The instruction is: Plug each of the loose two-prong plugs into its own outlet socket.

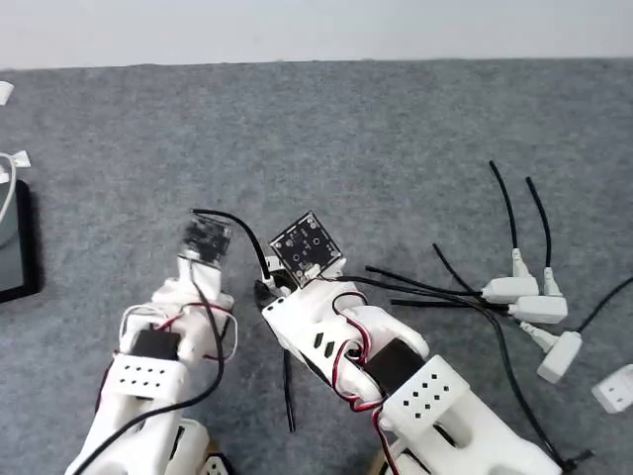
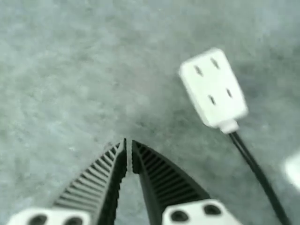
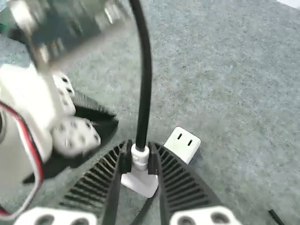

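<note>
The grey bench (image 1: pixel 396 129) shows a job well along: three plugs can be seen seated in sockets.

The right gripper (image 3: pixel 139 145) has its fingers clamped on the neck of one white plug (image 3: pixel 138 180), whose black cord rises between them. That plug sits just beside the socket block (image 3: pixel 182 143). The block's two slots there are bare, so this plug is judged lined up rather than inserted. Its prongs are hidden under the fingers, though, so that cannot be confirmed.

The left gripper (image 2: pixel 128 143) is near the same block with its fingers closed almost tip to tip and nothing between them. It could help by steadying the block.

Three more plugs are already in sockets, clustered well apart on the right of the bench with their cords trailing: one (image 1: pixel 509 289), a second (image 1: pixel 542 310) touching it, and a third (image 1: pixel 560 356) just below. A small white block (image 1: pixel 615 388) lies at the right edge.
</note>
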Motion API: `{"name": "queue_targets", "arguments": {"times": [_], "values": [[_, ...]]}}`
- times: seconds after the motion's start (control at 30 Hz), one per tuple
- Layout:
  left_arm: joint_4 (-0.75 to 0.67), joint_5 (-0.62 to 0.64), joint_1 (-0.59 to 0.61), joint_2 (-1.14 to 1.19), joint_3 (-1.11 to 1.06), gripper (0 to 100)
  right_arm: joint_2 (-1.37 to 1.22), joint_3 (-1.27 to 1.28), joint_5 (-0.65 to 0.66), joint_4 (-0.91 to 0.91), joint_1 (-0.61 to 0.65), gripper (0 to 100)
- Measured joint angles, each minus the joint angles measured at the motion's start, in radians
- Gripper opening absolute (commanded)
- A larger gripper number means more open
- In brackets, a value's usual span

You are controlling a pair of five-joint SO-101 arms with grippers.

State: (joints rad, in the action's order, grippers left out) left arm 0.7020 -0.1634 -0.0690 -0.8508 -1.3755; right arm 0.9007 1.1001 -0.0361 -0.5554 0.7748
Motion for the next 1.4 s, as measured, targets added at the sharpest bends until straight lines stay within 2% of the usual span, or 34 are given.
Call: {"name": "queue_targets", "arguments": {"times": [0.17,0.3,0.47,0.77,1.03,1.23,1.4], "values": [[0.023,-0.189,-0.037,-0.002,-0.020,1,0.000,0.000,0.018,-0.020,0.000,0.8],[0.049,-0.247,-0.043,-0.002,-0.020,1,0.000,0.000,0.028,-0.064,0.000,0.8],[0.049,-0.238,-0.041,-0.002,-0.020,1,0.000,0.000,0.028,-0.068,0.000,0.8],[0.049,-0.035,0.081,-0.002,0.031,1,0.000,-0.038,0.028,-0.124,-0.109,0.8],[0.049,0.026,0.069,0.015,0.034,1,0.032,-0.078,0.023,-0.249,-0.035,0.8],[0.049,0.025,0.038,0.155,0.100,1,0.098,-0.078,0.023,-0.275,-0.003,0.8],[0.049,-0.098,0.038,0.161,0.109,1,0.098,-0.078,0.035,-0.275,0.017,0.8]]}}
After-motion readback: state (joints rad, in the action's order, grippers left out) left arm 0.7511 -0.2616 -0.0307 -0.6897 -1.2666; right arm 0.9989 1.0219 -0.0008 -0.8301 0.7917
